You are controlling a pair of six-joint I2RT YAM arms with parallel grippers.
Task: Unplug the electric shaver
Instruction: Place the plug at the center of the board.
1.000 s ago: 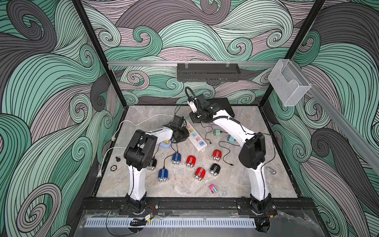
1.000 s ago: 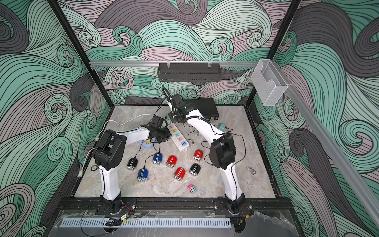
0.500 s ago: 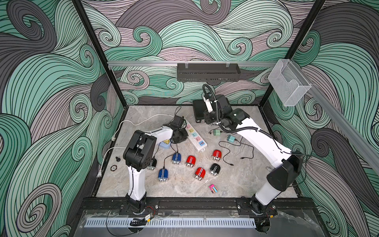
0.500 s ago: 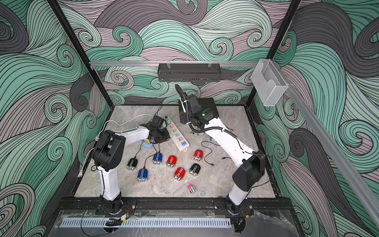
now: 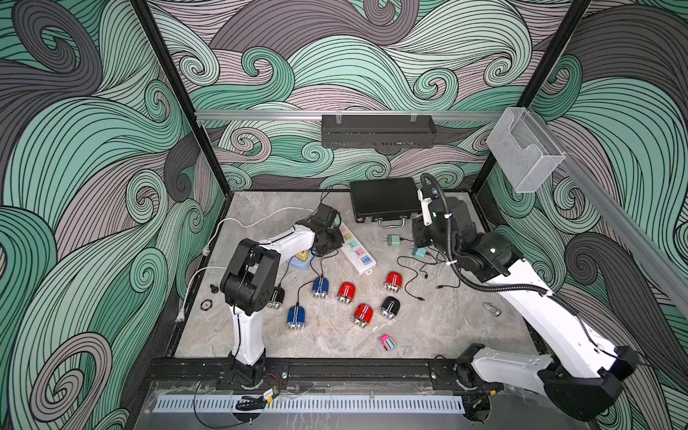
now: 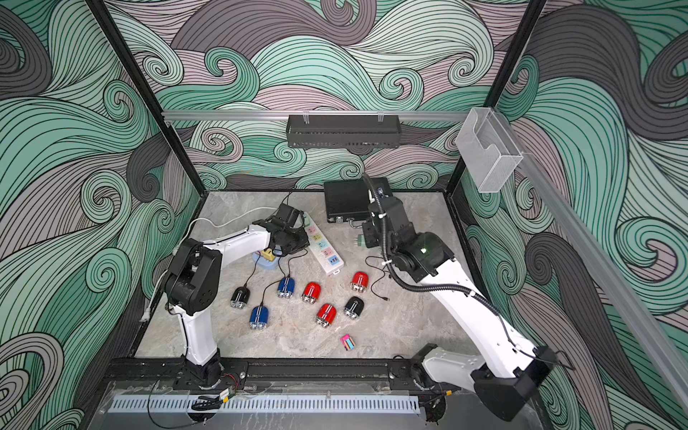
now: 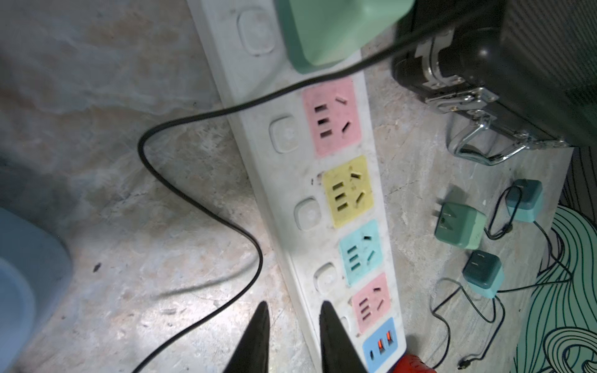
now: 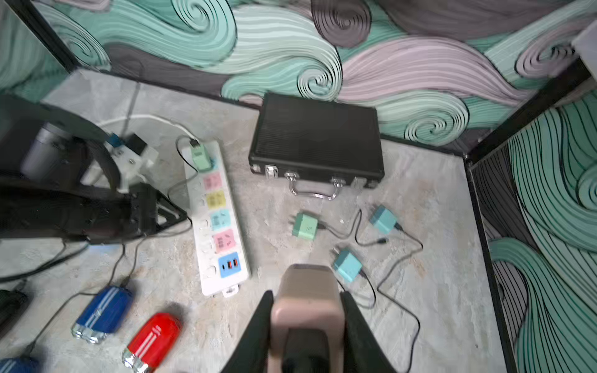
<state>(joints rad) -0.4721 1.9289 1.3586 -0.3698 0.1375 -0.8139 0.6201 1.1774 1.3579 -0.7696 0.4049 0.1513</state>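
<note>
Several small electric shavers lie on the table, among them a blue one (image 5: 320,287) and a red one (image 5: 346,292); thin black cables run from some toward the white power strip (image 5: 355,247). My right gripper (image 8: 307,295) is shut on a beige plug adapter (image 8: 307,310) and holds it above the table, right of the strip. A green adapter (image 8: 201,158) sits plugged in at the strip's far end. My left gripper (image 7: 294,305) hovers at the left side of the strip's middle. Its jaws are slightly apart with nothing between them.
A black case (image 5: 383,199) lies at the back wall. Loose adapters, one green (image 8: 303,226) and one teal (image 8: 347,264), trail cables below my right gripper. A blue dish (image 5: 299,258) sits by my left arm. A pink object (image 5: 387,342) lies near the front edge.
My right arm has swung from the strip's far end over to the right side of the table, with the beige adapter in its jaws. The left arm has stayed put.
</note>
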